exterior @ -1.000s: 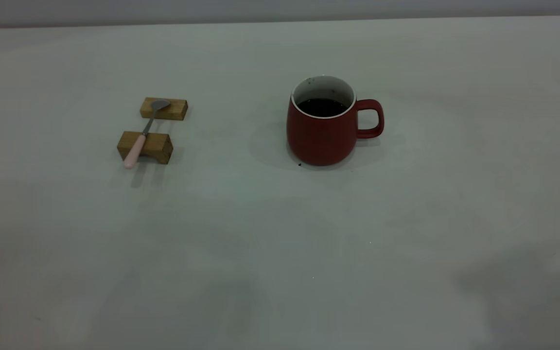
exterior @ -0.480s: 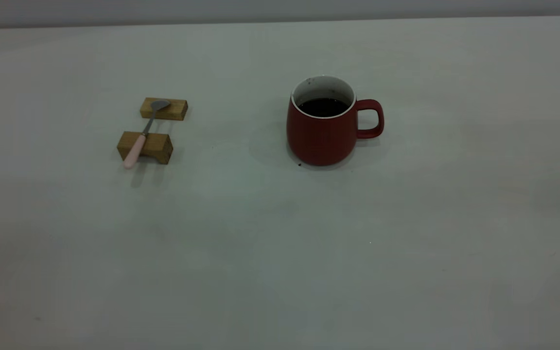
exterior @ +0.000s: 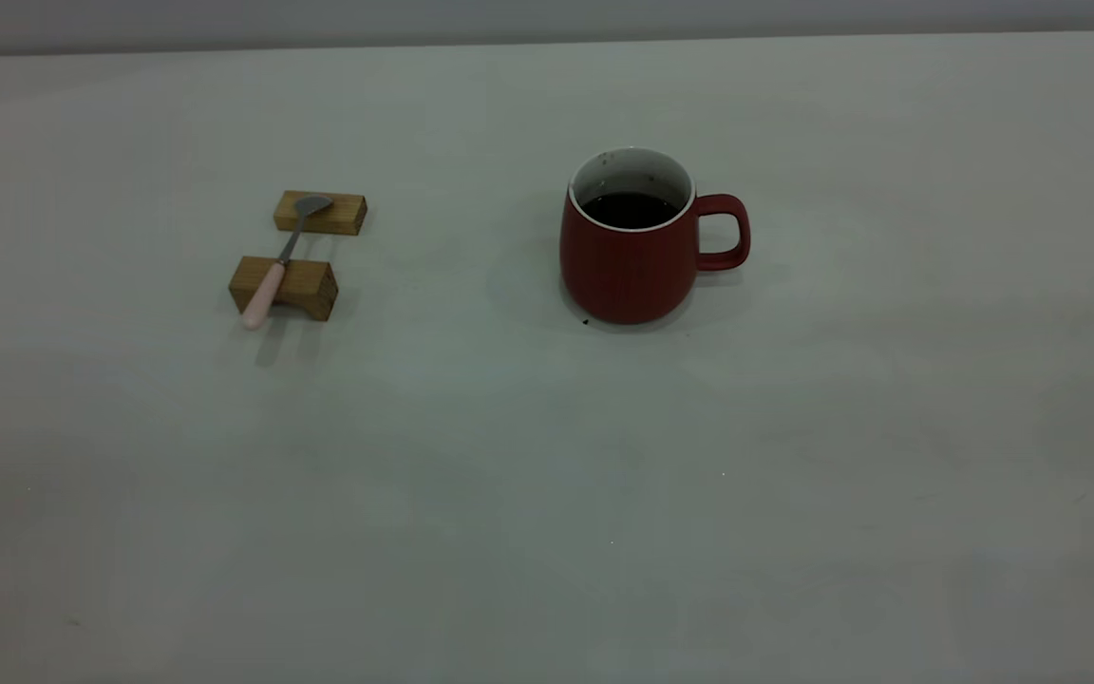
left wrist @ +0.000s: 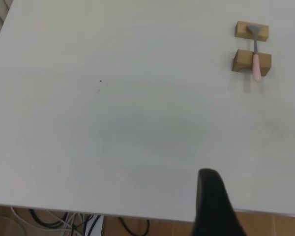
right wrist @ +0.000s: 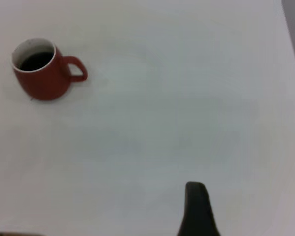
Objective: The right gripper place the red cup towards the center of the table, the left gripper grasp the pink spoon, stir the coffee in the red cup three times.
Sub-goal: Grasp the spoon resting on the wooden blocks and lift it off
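The red cup (exterior: 628, 256) stands upright a little right of the middle of the table (exterior: 547, 475), its handle pointing right, with dark coffee (exterior: 631, 209) inside. The pink spoon (exterior: 273, 271) lies across two wooden blocks at the left, bowl on the far one. Neither gripper shows in the exterior view. In the left wrist view the left gripper (left wrist: 211, 196) hangs over the table's edge, far from the spoon (left wrist: 256, 64). Likewise the right gripper (right wrist: 196, 206) is far from the cup (right wrist: 39, 78). Neither touches anything.
The far wooden block (exterior: 343, 215) and the near one (exterior: 310, 287) carry the spoon. Cables (left wrist: 54, 221) hang below the table edge near the left arm. A tiny dark speck (exterior: 585, 322) lies by the cup's base.
A soft shadow at the table's near right has faded away. The cup, the spoon and the blocks have not moved.
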